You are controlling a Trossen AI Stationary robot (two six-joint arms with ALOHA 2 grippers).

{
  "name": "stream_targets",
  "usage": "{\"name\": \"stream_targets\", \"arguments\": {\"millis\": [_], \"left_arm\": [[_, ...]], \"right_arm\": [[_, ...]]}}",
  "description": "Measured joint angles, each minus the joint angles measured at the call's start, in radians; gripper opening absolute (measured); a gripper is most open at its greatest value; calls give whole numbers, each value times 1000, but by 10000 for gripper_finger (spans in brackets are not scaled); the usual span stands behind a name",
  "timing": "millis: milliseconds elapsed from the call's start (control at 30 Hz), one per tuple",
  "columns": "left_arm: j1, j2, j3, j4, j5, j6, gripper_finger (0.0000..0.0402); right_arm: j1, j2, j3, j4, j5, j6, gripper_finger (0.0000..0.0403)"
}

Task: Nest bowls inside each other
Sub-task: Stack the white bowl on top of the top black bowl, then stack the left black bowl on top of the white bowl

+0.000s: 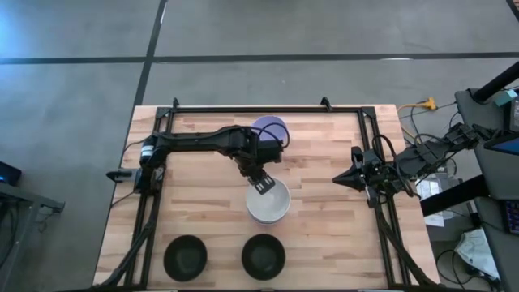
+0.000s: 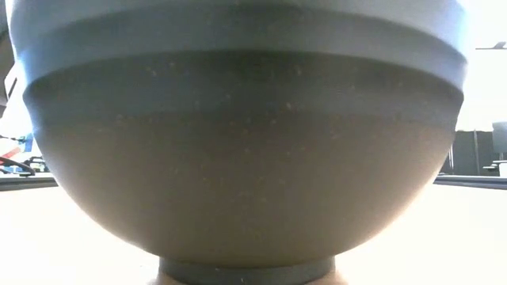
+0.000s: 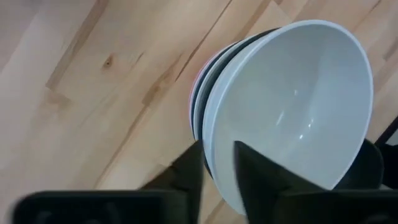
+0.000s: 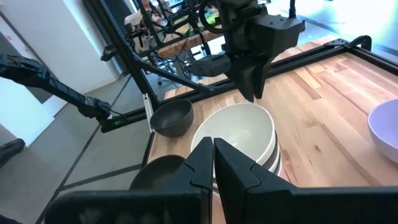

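We are looking at a job partly done. A nested stack (image 1: 268, 203) is sitting mid-table — white bowl on top, with black, white and pink rims showing beneath it from the left wrist. Still loose are the lavender bowl (image 1: 270, 128) at the far edge and two black bowls (image 1: 185, 257) (image 1: 263, 255) at the near edge. Our left gripper (image 1: 260, 184) is straddling the top bowl's rim (image 3: 214, 149), one finger inside and one outside; whether it is pinching or letting go we cannot tell. Our right gripper (image 1: 344, 178) is waiting shut at the right rail. The bowls are smooth, round and footed; the table (image 1: 324, 243) is pale jointed wood.
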State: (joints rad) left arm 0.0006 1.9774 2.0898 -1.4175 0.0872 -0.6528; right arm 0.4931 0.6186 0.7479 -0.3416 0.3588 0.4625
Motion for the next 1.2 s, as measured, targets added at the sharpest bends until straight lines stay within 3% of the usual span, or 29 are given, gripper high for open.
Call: {"name": "stream_targets", "arguments": {"millis": [67, 133, 933, 1200], "left_arm": [[0, 0, -8, 5, 0, 14, 23], [0, 0, -19, 15, 0, 23, 9], [29, 11, -54, 33, 4, 83, 12], [-30, -94, -74, -77, -9, 154, 12]], "right_arm": [[0, 0, 0, 0, 0, 0, 9], [0, 0, 0, 0, 0, 0, 9], [0, 0, 0, 1, 0, 1, 9], [0, 0, 0, 2, 0, 60, 9]]}}
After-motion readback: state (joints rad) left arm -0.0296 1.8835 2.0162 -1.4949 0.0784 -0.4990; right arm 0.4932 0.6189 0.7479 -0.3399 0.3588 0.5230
